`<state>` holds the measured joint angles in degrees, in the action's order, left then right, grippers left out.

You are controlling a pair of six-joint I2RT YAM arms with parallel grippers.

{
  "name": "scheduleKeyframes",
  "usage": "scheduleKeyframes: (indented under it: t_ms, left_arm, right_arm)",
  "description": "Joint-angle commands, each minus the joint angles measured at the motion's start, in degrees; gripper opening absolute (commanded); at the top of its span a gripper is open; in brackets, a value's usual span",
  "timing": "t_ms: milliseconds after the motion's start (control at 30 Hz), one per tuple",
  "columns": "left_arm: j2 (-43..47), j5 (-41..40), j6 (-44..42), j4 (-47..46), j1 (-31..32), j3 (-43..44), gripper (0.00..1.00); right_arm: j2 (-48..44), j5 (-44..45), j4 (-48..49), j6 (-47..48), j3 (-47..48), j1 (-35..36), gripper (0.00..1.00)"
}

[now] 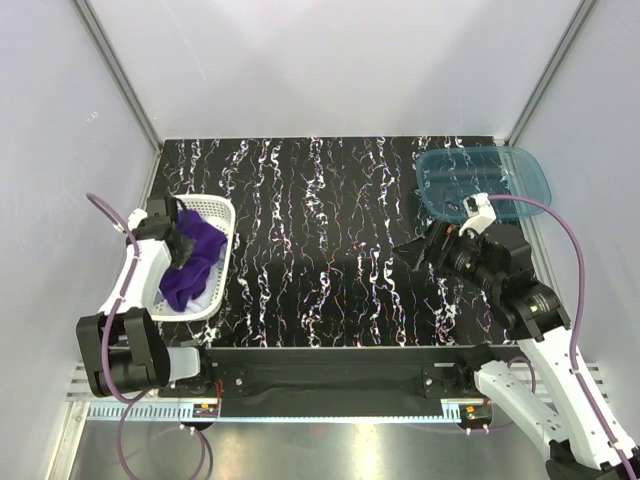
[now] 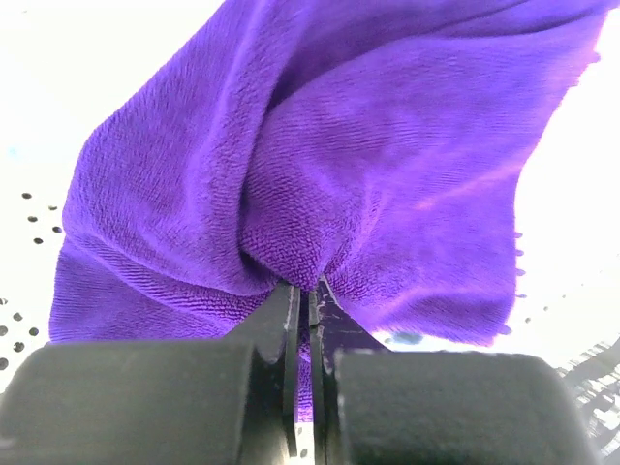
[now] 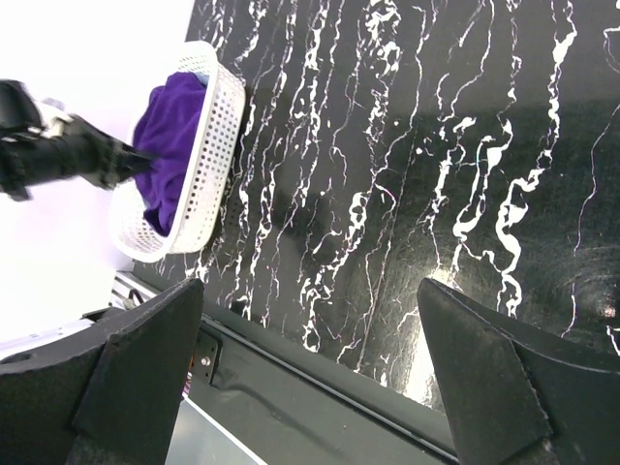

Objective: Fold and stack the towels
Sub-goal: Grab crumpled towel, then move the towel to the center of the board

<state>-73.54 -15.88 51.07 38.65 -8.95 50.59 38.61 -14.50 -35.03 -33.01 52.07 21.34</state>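
Purple towel (image 1: 197, 262) sits bunched inside the white perforated basket (image 1: 224, 215) and fills most of it. Left gripper (image 2: 308, 291) is down in the basket, jaws pinched together on a fold of the purple towel; the cloth puckers right at the fingertips in the wrist view. Basket sits on the black marbled bench (image 1: 330, 260), at its left edge. Right gripper (image 3: 310, 349) hangs over the bench well to the right of the basket, jaws spread wide, nothing between them. Teal bin (image 1: 485, 180) is far across from the basket, at the bench's back right corner, just behind the right gripper.
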Motion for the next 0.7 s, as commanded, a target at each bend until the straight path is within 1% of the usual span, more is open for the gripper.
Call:
scheduleKeyframes:
  t_ms: [0,67,100,167,200,233,333,367,400,433,467,500,567,600,633,667]
  left_arm:
    - [3.48,1.11,-4.21,-1.74,0.07,7.14,0.00]
    - [6.29,1.55,-6.23,-2.09,0.51,10.74,0.00]
    - [7.17,1.38,-8.51,-2.09,1.47,12.33,0.00]
    - [9.02,0.24,-10.28,-1.22,2.97,15.40,0.00]
    - [9.46,-0.03,-11.94,-0.86,4.80,18.81,0.00]
    - [9.99,0.14,-12.57,-0.16,5.52,20.32,0.00]
    - [10.26,2.16,-13.63,0.89,8.50,25.95,0.00]
    - [10.34,4.60,-13.71,0.90,8.68,27.18,0.00]
    - [10.43,6.54,-13.98,0.37,11.38,28.15,0.00]
    - [10.78,9.09,-14.24,-2.50,12.80,29.38,0.00]
    - [10.87,14.16,-14.33,-4.27,14.56,29.83,0.00]
    - [10.78,16.21,-14.24,-5.77,19.19,30.44,0.00]
    - [9.03,22.52,-14.51,-9.38,25.09,32.02,0.00]
    - [8.24,24.82,-14.42,-11.82,30.34,32.03,0.00]
    - [7.19,29.02,-14.07,-13.50,32.83,30.38,0.00]
    - [6.83,30.37,-13.28,-15.43,37.99,28.97,0.00]
  right_arm:
    - [1.03,-0.35,0.92,-0.03,2.07,0.01,1.00]
    - [1.47,-0.35,1.19,-0.29,2.07,0.01,1.00]
    - [1.64,-0.26,1.27,-0.30,2.15,0.01,1.00]
    - [1.91,-0.18,1.19,0.23,2.85,0.01,1.00]
    - [1.99,0.00,1.19,0.32,3.29,0.01,1.00]
    - [2.08,0.17,0.84,0.49,4.08,0.01,1.00]
    - [2.08,1.49,0.14,0.76,5.58,0.01,1.00]
    - [2.17,1.76,0.05,0.93,5.84,0.01,1.00]
    - [2.08,2.02,-0.04,1.11,6.19,0.01,1.00]
    - [2.17,2.28,-0.13,1.20,6.81,0.01,1.00]
    - [2.26,2.89,-0.74,1.29,7.25,0.01,1.00]
    - [2.43,4.99,-1.27,1.29,7.69,0.01,1.00]
    - [3.22,7.90,-3.37,0.94,9.36,0.01,1.00]
    - [3.49,10.26,-4.17,1.02,9.88,0.01,1.00]
    - [4.10,10.98,-5.48,1.11,10.50,0.01,1.00]
    - [4.28,11.60,-6.10,1.28,10.68,0.10,1.00]
